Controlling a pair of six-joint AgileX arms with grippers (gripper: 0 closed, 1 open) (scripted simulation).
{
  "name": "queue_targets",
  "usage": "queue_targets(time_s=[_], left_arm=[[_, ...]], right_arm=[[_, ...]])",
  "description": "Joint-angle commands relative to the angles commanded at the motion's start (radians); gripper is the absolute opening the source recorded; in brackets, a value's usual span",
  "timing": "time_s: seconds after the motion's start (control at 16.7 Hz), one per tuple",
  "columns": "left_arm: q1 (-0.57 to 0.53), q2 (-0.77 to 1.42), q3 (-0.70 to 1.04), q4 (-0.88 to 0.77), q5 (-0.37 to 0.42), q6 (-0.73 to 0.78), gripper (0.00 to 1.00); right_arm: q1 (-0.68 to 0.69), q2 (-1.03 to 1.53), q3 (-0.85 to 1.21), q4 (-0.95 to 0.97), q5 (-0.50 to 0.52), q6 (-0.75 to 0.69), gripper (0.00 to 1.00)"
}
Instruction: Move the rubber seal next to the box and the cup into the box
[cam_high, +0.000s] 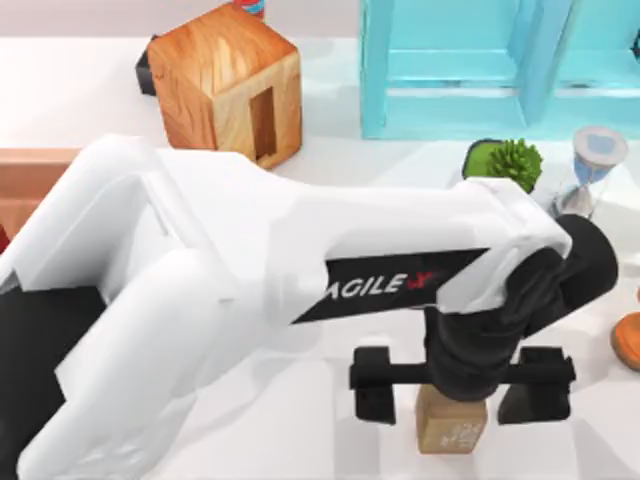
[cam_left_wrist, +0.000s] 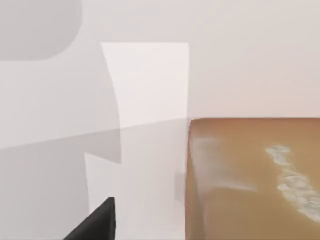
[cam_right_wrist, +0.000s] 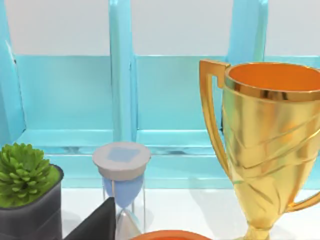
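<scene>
The left arm (cam_high: 250, 270) is the largest thing here; it reaches across the white bench (cam_high: 330, 180) from the left to the front right, because the seal lies on that side, well apart from the box. The turquoise shelf (cam_high: 470, 70) stands at the back, and the wood-grain cube (cam_high: 228, 82) with a slot is to its left. The box (cam_high: 25, 185) shows as a reddish-brown wall at the left edge, partly hidden by the arm. The left hand (cam_high: 462, 385) hangs over the seal (cam_high: 452, 422) with its fingers spread wide, one on each side of the block and not touching it, so I judge it is lined up for a grasp, not yet closed. The left wrist view shows the seal's tan face with white marks very near. The right hand (cam_right_wrist: 100, 222) is parked near a plant pot (cam_right_wrist: 27, 200), an hourglass (cam_right_wrist: 121, 185) and a gold trophy (cam_right_wrist: 270, 145); whether it is open I cannot tell.
</scene>
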Motion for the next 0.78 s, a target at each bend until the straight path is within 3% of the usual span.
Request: queue_targets(time_s=[0.78], left_arm=[[0.000, 0.000, 0.000, 0.000, 0.000, 0.000, 0.02]], right_arm=[[0.000, 0.000, 0.000, 0.000, 0.000, 0.000, 1.00]])
